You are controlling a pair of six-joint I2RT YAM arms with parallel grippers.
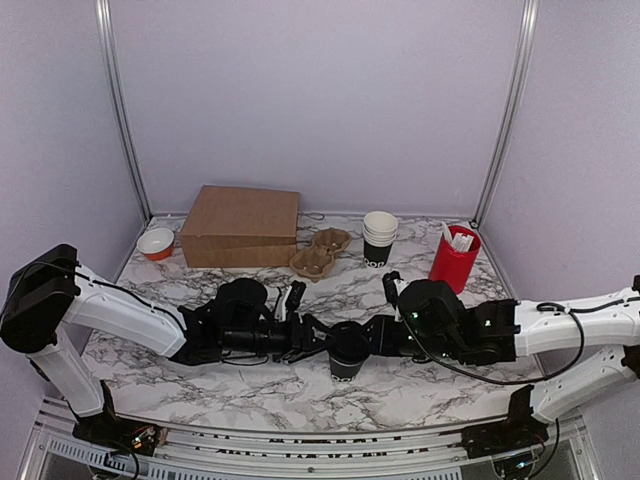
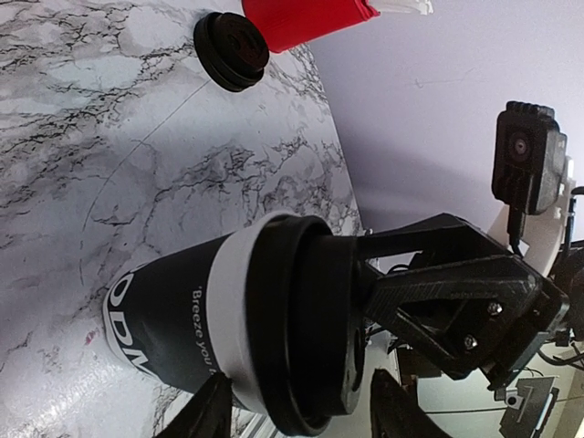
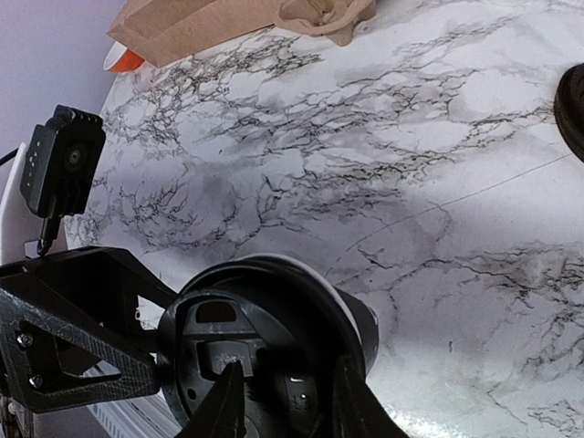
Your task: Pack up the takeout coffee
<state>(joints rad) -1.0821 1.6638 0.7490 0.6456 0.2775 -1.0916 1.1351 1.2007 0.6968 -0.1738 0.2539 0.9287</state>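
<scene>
lidding looks to be the step in hand: the black cup (image 1: 345, 366) stands on the marble table (image 1: 250, 392) near its front edge, midway between the two arms, with the black lid (image 2: 306, 310) sitting on its rim. the right claw (image 3: 287, 401) comes at it on a slant and is part open at the lid. the left claw (image 2: 301, 406) has its fingers at the cup just under the lid, but whether they squeeze it or only flank it, i can't tell. to do this well i'd want the cup braced firm while the right presses straight down, evenly, so the lid snaps home all round; i can't tell if the far side is seated. push off-centre and the paper wall could buckle or the cup tip. after that, the cardboard carrier (image 1: 320, 252) at the back looks like its home.
</scene>
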